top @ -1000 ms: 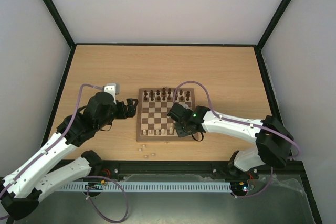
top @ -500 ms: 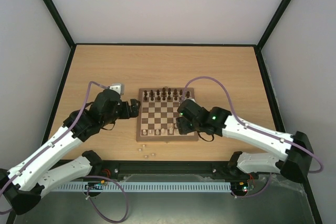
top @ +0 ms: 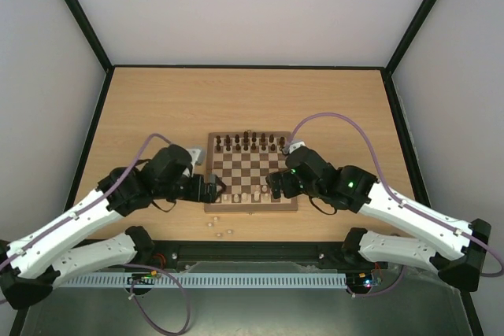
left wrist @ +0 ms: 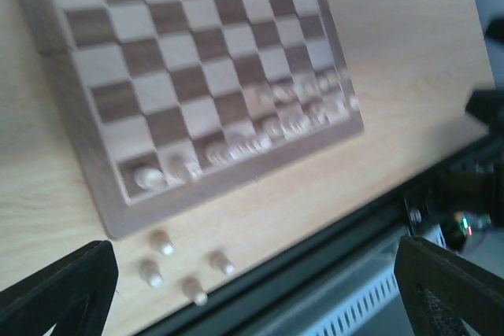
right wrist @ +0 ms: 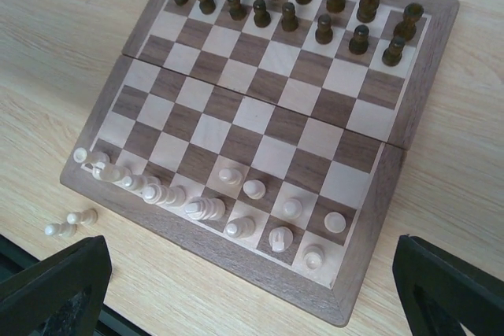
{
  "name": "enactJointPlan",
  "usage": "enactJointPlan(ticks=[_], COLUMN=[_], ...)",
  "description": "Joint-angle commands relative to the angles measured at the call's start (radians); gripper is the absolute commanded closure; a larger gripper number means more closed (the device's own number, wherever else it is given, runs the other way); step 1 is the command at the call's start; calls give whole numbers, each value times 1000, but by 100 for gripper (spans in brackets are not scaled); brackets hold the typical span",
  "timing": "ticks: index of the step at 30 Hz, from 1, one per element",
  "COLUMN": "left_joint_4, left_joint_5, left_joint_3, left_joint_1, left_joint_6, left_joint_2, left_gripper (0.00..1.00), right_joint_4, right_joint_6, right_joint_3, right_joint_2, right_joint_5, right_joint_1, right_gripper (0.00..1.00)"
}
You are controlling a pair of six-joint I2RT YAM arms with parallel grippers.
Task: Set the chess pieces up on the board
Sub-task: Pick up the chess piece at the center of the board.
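Board (right wrist: pixel 394 194) sits under the right gripper (right wrist: pixel 252 285), wide open and empty. Dark pieces (right wrist: pixel 289 17) stand far from it, pale pieces (right wrist: pixel 252 189) close. Left gripper (left wrist: pixel 252 289), open too, hangs over four loose pieces (left wrist: pixel 220 263) on the bench (left wrist: pixel 394 5).

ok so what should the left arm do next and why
Probably lower the left gripper, jaws open, onto one of the four loose pale pieces on the table by the board's near-left corner. The pale second row has empty squares on that side; the dark pieces fill their rows.
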Motion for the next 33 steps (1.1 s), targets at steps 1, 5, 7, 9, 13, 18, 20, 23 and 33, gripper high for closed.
enactJointPlan(ticks=[1,5,7,9,13,18,20,23,33], left_joint_4=[-47,-40,-69,-76,-18,4,12,24,40], left_joint_5=[-2,-81,-123,-143,-132,-140,-137,-134,-122], left_joint_3=[-26,-6,27,43,43,71,74,71,50], left_joint_1=[-181,-392,-449,-474,-480,-480,-479,-480,-477], left_joint_6=[-116,-166,-168,-160,-118,-60,-36,-17,12], left_joint_2=[49,210,300,369,455,564,607,652,710], left_gripper=[1,1,1,1,1,6,14,26,46], right_joint_4=[-37,-47,-46,-42,-42,-46,-44,-48,-45], right_joint_6=[-46,-58,-58,-56,-53,-51,-51,-48,-52], right_joint_3=[39,52,57,54,39,37,37,36,29], right_joint_2=[-35,-36,-41,-55,-87,-109,-115,-116,-121], right_joint_5=[30,34,34,33,45,70,79,85,88], right_joint_1=[-5,-5,-6,-6,-5,-6,-6,-7,-7], right_gripper=[1,1,1,1,1,6,8,10,14])
